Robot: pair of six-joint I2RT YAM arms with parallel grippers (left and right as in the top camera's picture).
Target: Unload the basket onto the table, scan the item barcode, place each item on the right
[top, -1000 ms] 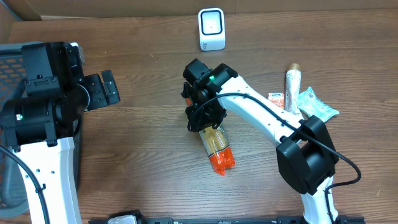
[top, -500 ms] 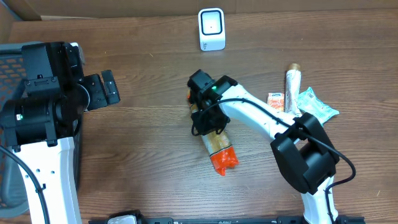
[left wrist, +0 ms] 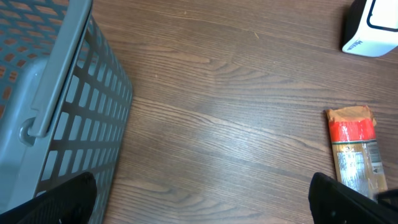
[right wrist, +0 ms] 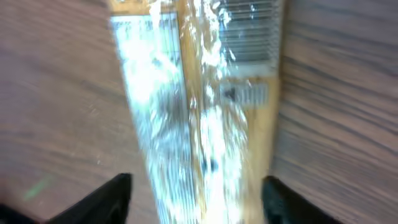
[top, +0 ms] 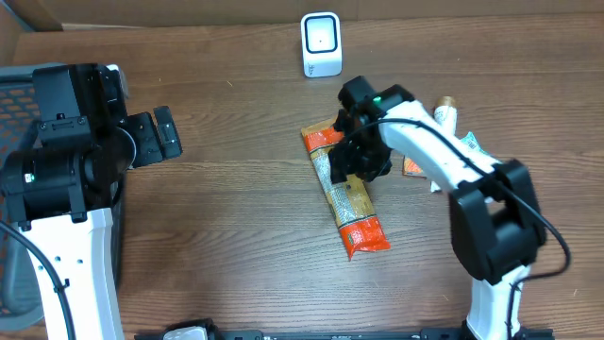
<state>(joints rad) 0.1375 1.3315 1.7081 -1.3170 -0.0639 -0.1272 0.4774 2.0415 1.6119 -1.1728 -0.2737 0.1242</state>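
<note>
The item, a long packet with orange-red ends, lies flat on the wooden table, running from back left to front right. My right gripper hovers over its middle, open. In the right wrist view the blurred packet passes between the two fingers, which stand apart on either side of it. The white scanner stands at the back centre. My left gripper is open over bare table at the left, far from the item. The left wrist view shows the packet's end and the scanner.
A grey mesh basket stands at the left edge beside the left arm. At the right lie a brown-tipped tube, a teal-and-white packet and a small orange packet, close behind the right arm.
The right gripper has moved right and back with the packet, which has shifted right on the table. Its jaws have opened off the packet. The left arm has not moved.
</note>
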